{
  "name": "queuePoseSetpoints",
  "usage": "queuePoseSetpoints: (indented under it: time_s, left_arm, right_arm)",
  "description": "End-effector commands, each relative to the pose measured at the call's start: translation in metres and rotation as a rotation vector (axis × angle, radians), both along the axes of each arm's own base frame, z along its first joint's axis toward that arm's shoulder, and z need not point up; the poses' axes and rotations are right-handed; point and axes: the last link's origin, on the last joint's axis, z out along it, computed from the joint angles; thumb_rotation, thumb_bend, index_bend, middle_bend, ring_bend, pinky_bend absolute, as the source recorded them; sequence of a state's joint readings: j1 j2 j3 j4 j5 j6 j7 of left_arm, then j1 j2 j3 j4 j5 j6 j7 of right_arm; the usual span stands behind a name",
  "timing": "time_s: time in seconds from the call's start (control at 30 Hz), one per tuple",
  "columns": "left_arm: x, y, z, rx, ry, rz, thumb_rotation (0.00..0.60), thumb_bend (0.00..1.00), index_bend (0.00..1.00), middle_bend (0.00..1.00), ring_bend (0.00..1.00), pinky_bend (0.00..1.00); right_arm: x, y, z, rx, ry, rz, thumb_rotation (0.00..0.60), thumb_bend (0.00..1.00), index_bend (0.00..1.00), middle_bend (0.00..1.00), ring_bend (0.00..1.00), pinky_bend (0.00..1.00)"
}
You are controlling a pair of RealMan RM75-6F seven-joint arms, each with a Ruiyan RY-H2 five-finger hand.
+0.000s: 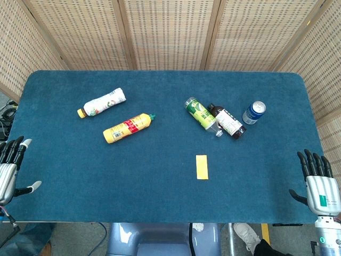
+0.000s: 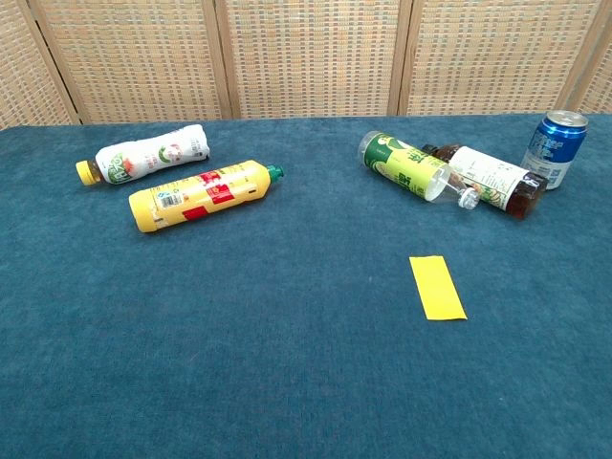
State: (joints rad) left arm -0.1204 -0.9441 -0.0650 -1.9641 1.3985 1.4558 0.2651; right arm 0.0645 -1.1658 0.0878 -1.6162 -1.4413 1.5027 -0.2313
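Across the dark blue felt-covered table (image 1: 160, 186) I see both of my hands parked at the near corners, holding nothing. My left hand (image 1: 10, 169) sits at the near left edge with its fingers spread apart; my right hand (image 1: 318, 184) sits at the near right edge, fingers straight and apart as well. Neither shows in the chest view.

Nearest my left hand, though well apart from it, lies the yellow plastic bottle with a green cap (image 1: 128, 128) on its side, and just beyond it the white plastic bottle with a yellow cap (image 1: 102, 103), also on its side. Toward my right hand, the green-labelled clear bottle (image 1: 201, 114) and the dark brown bottle with a white label (image 1: 228, 121) lie touching each other, with the blue drinks can (image 1: 254, 112) upright just beside them. A flat yellow paper strip (image 1: 201, 167) rests between the hands, nearer the front edge.

Behind the table stand woven rattan screen panels (image 1: 170, 32) in wooden frames.
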Motion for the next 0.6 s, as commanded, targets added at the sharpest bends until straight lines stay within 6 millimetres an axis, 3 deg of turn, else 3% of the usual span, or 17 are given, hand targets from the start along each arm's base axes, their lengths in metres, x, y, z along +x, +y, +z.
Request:
queuePoseSetpoints:
  time_s: [0.03,0.33,0.5,0.6]
  left_arm:
    - [0.0,0.0,0.0,-0.001,-0.001,0.002,0.6,0.0,0.0,0.0,0.0,0.0]
    - [-0.001,0.0,0.002,0.006,-0.008,-0.002,0.6,0.0,0.0,0.0,0.0,0.0]
    - [-0.001,0.006,-0.002,-0.006,-0.014,-0.01,0.6,0.0,0.0,0.0,0.0,0.0]
    - [-0.002,0.01,-0.003,-0.003,-0.016,-0.014,0.6,0.0,0.0,0.0,0.0,0.0]
  right_arm:
    - [0.0,0.0,-0.001,0.004,0.001,0.002,0.6,0.0,0.0,0.0,0.0,0.0]
    - [0.01,-0.006,-0.012,0.074,-0.01,0.045,0.6,0.0,0.0,0.0,0.0,0.0]
    - [0.037,-0.045,-0.034,0.229,-0.045,0.161,0.6,0.0,0.1,0.0,0.0,0.0]
    - [0.066,-0.071,-0.056,0.346,-0.112,0.238,0.6,0.0,0.18,0.0,0.0,0.0]
